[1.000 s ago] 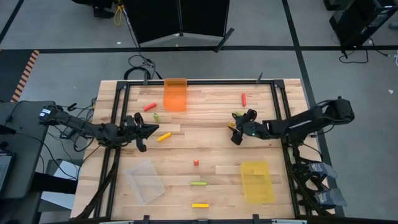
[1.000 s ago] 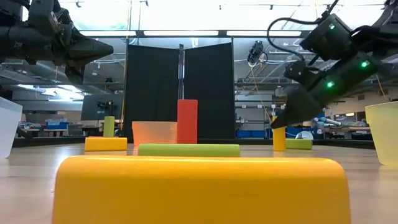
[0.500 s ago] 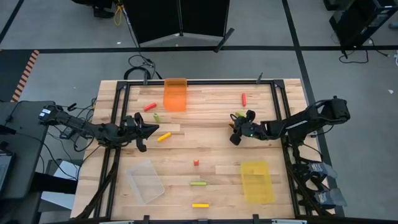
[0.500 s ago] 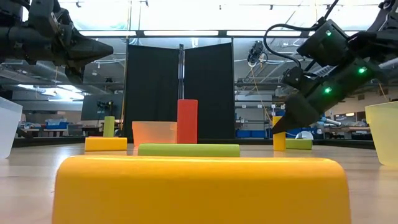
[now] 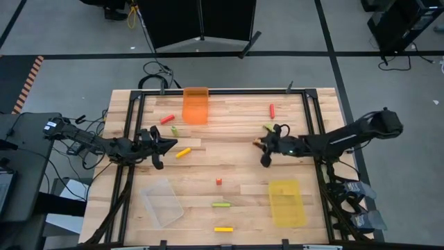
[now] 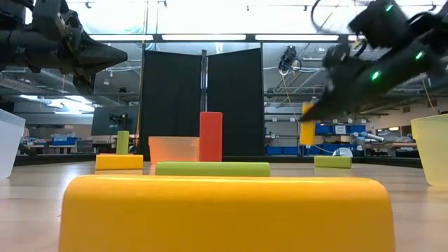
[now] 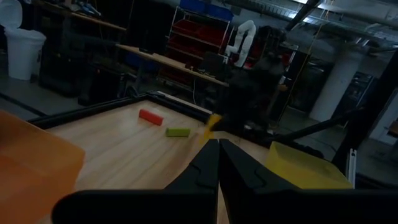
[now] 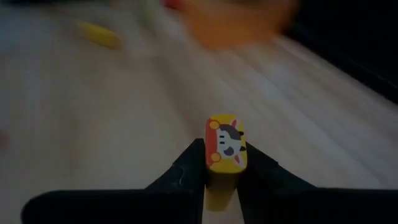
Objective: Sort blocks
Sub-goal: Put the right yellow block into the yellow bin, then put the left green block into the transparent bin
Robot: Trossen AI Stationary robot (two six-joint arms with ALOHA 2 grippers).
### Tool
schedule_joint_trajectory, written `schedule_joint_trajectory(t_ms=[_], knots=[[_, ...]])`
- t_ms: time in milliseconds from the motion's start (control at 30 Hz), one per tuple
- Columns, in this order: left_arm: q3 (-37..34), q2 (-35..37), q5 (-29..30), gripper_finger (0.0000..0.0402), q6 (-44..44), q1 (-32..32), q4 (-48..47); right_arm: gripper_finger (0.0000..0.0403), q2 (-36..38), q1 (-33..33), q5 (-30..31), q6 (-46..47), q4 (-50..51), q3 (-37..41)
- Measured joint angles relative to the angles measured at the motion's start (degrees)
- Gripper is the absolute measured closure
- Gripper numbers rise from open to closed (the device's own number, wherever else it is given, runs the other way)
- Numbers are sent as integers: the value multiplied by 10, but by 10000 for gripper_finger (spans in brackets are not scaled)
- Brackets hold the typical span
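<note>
Yellow, with a small printed picture on its end, a block [image 8: 225,144] sits clamped in our right pincer [image 5: 262,144], fingers closed tight on its sides. We carry it clear of the surface [image 5: 236,160], probably so it can travel to a bin without dragging. Just beside the pincer lies a green block [image 6: 332,162]; a red block [image 5: 272,110] lies farther off. Near the pincer, toward our side, the yellow bin [image 5: 286,203] looks the likely goal, and nothing blocks that path. Our left pincer [image 5: 168,144] hangs shut and empty, well apart, near another yellow block [image 5: 183,153] and the orange bin [image 5: 195,105].
</note>
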State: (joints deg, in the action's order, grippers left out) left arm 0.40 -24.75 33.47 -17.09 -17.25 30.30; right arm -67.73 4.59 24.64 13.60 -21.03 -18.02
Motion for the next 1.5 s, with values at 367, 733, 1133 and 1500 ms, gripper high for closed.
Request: schedule_joint_trajectory(t_ms=[367, 733, 1133, 1500], knots=[[0, 0, 0, 385, -1, 0, 0, 332, 167, 155, -258, 80, 146, 0], [0, 0, 0, 385, -1, 0, 0, 332, 226, 306, -257, 236, 208, 0], [0, 0, 27, 385, -5, 0, 2, 196, 178, 321, -224, 348, 264, 0], [21, 0, 205, 340, -41, 0, -58, 190, 207, 320, -167, 250, 185, 0]])
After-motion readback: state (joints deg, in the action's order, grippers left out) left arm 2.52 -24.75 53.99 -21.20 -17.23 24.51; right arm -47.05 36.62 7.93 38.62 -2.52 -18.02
